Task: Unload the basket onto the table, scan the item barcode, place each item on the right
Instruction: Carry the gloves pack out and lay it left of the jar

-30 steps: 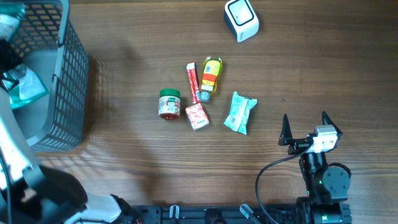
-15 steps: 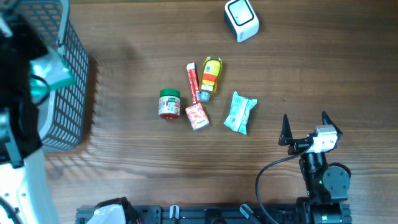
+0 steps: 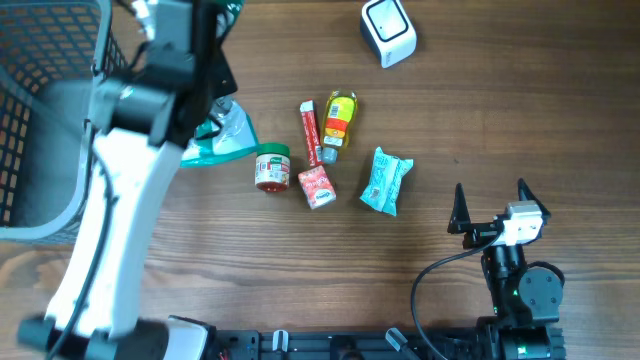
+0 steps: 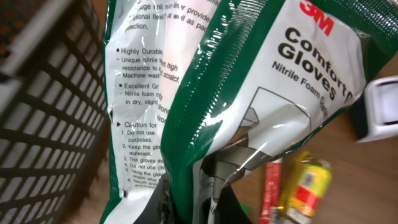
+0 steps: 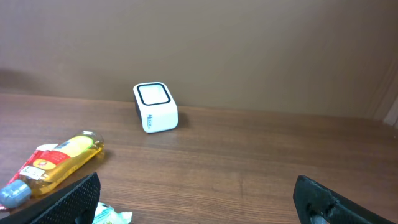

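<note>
Currently held item: 3M nitrile gloves packet [image 4: 261, 93], green and white, up off the bench [image 3: 200, 260], just beside the green-lidded jar [image 3: 272, 167] when seen from overhead.
Left claw: the left claw [image 4: 193, 199] is closed hard on the packet's near end, and the film bunches between the fingers.
Packet's lie from the claw: its long axis runs straight away from the fingers, and the face with the printed text is towards the wrist camera.
Barcode: no barcode shows in any view, so I cannot tell which face carries it.
Scanner: the white scanner [image 3: 388, 30] stands at the far side of the bench, to the right of the packet and well apart from it.
Deciding relation: the packet has to travel rightwards and away, past the yellow bottle [image 3: 340, 120], and probably turn a face to the scanner window.
Nearer arm: the left, since it has the packet.
Right claw: the right claw [image 3: 490, 195] is spread wide and empty, and sits near the front edge.
Basket: the grey basket [image 3: 30, 130] is left of the packet.
</note>
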You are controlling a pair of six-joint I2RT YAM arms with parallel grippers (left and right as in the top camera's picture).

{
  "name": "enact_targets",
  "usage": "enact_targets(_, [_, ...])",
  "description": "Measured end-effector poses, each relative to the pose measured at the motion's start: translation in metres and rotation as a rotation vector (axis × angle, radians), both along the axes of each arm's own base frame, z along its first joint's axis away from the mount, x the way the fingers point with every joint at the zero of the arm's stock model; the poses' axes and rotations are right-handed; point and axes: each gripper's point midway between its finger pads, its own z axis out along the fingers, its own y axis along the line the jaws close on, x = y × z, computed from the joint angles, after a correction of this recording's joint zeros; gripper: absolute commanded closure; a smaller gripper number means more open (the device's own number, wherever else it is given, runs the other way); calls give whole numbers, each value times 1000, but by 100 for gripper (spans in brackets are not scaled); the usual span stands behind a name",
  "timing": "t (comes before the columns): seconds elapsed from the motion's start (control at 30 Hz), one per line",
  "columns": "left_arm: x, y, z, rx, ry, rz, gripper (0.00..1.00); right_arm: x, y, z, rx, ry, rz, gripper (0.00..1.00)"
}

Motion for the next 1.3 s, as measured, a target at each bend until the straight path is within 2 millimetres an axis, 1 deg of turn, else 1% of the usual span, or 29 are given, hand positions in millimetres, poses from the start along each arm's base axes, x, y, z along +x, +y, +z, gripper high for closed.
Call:
enact_targets(0.07, [8, 2, -25, 35, 70, 27, 96, 0, 0, 0, 0, 0, 0, 0])
enact_targets(0.1, [13, 7, -47, 61, 136, 45, 96, 0, 0, 0, 0, 0, 0, 0])
enact_targets(0.17, [18, 12, -67, 79, 195, 61, 96, 0, 0, 0, 0, 0, 0, 0])
enact_targets(0.2, [22, 17, -84, 87, 239, 67, 96, 0, 0, 0, 0, 0, 0, 0])
enact_targets(0.3, [28, 19, -100, 82, 255, 68, 96, 0, 0, 0, 0, 0, 0, 0])
enact_targets(0.4, [28, 15, -125, 63, 275, 51, 96, 0, 0, 0, 0, 0, 0, 0])
enact_targets(0.43, [27, 12, -137, 51, 287, 39, 96, 0, 0, 0, 0, 0, 0, 0])
enact_targets(0.63, [13, 13, -193, 22, 359, 25, 96, 0, 0, 0, 0, 0, 0, 0])
enact_targets(0.73, [7, 18, -209, 17, 380, 36, 96, 0, 0, 0, 0, 0, 0, 0])
enact_targets(0.77, [5, 21, -211, 15, 386, 41, 96, 0, 0, 0, 0, 0, 0, 0])
enact_targets(0.8, [5, 23, -211, 8, 387, 46, 88, 0, 0, 0, 0, 0, 0, 0])
enact_targets(0.83, [5, 24, -211, 2, 387, 48, 66, 0, 0, 0, 0, 0, 0, 0])
enact_targets(0.87, [5, 25, -212, -3, 391, 46, 49, 0, 0, 0, 0, 0, 0, 0])
enact_targets(0.9, [4, 26, -213, -9, 397, 46, 20, 0, 0, 0, 0, 0, 0, 0])
enact_targets(0.93, [3, 26, -213, -12, 404, 39, 0, 0, 0, 0, 0, 0, 0, 0])
enact_targets(1.07, [-6, 26, -213, 2, 447, 6, 0, 0, 0, 0, 0, 0, 0, 0])
enact_targets(1.13, [-10, 27, -203, 1, 440, -3, 0, 0, 0, 0, 0, 0, 0, 0])
enact_targets(1.17, [-11, 27, -193, 0, 423, -7, 0, 0, 0, 0, 0, 0, 0, 0])
enact_targets(1.23, [-12, 27, -162, -9, 352, -14, 0, 0, 0, 0, 0, 0, 0, 0])
enact_targets(1.3, [-17, 27, -113, -22, 245, -26, 0, 0, 0, 0, 0, 0, 0, 0])
